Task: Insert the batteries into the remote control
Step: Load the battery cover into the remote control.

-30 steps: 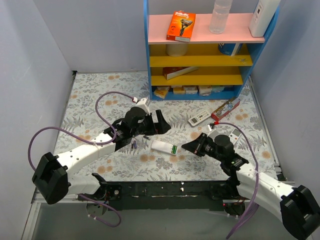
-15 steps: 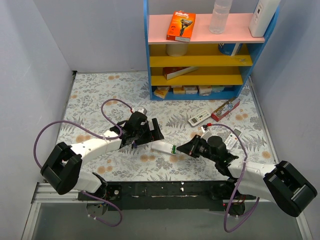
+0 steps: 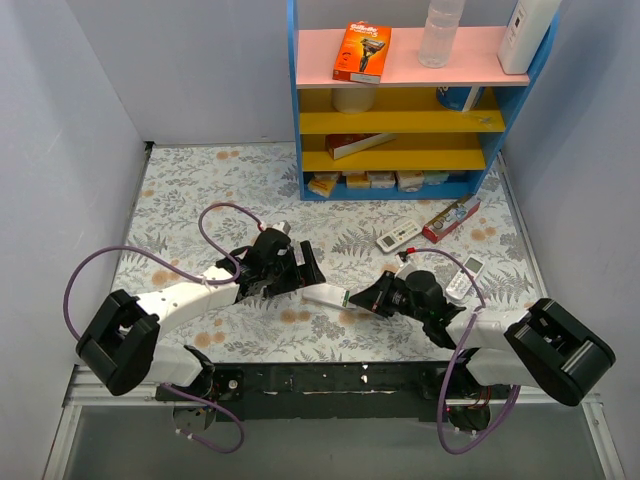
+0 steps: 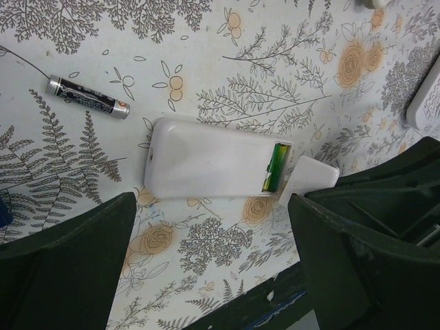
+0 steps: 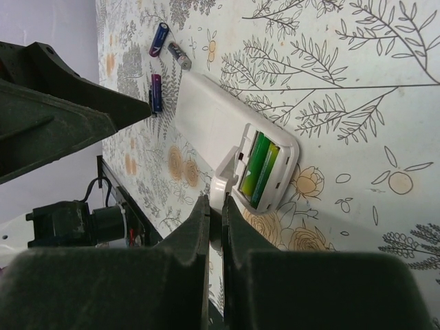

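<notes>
**Loading of a remote control, seen from above and from both wrists.** The remote control [image 3: 322, 294] is laid white back up on the flower-patterned table cover [image 3: 200, 190], near the front edge and between the two arms, with its long axis running left to right. The battery compartment [image 4: 277, 167] at its right end is uncovered, and two green batteries [image 5: 261, 168] are seated in it side by side. The compartment cover [image 4: 308, 177] is tilted off the right end of the remote, with one edge at the compartment rim. The right gripper [image 5: 214, 206] is set low at the right; its fingers are closed to a thin slit, and the free edge of the cover is pinched between them. The left gripper [image 4: 212, 206] is held over the remote with its fingers [image 4: 69, 261] spread wide, one toward each end of the white body, and nothing is gripped by them. Four loose batteries [image 5: 157, 91], purple-blue and dark, are scattered on the table just left of the remote. One of them [image 4: 87, 97] is shown apart from the remote's far left corner. Another white remote [image 3: 398, 237] and a blue shelf unit [image 3: 400, 192] are placed farther back, on the right
</notes>
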You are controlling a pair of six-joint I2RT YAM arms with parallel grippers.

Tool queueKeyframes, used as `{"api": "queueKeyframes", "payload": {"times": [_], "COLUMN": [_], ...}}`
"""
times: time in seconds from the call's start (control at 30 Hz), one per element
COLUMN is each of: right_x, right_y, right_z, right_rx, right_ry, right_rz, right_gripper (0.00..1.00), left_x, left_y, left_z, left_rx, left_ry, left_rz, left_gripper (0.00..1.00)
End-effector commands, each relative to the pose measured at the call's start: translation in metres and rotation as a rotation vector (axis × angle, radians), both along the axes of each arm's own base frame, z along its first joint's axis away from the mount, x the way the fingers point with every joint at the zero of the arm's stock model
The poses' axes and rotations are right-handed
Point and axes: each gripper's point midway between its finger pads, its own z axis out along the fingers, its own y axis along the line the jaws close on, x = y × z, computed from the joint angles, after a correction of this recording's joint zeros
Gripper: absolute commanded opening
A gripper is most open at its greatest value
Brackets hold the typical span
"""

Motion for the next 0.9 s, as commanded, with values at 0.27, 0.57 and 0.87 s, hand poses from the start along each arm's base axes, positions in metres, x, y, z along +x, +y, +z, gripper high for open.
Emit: {"api": "queueKeyframes", "payload": {"times": [0.27, 0.57, 0.87], "right_x": [0.021, 0.020, 0.017], "right_y": [0.020, 0.018, 0.018], "right_z": [0.025, 0.012, 0.002], "right_rx": [0.083, 0.058, 0.048], "right_ry": [-0.053, -0.010, 0.023], "right_rz": [-0.025, -0.056, -0.055], "right_gripper": [0.08, 0.11, 0.13], "left_x": [0.002, 0.002, 0.001], "left_y": [0.001, 0.001, 0.001], "left_z": [0.019, 0.020, 0.017], "left_rx": [-0.051, -0.052, -0.054], "left_ry": [-0.063, -0.072, -0.064], "left_rz": [0.008, 0.005, 0.003], "left_gripper": [0.91, 0.89, 0.88]}}
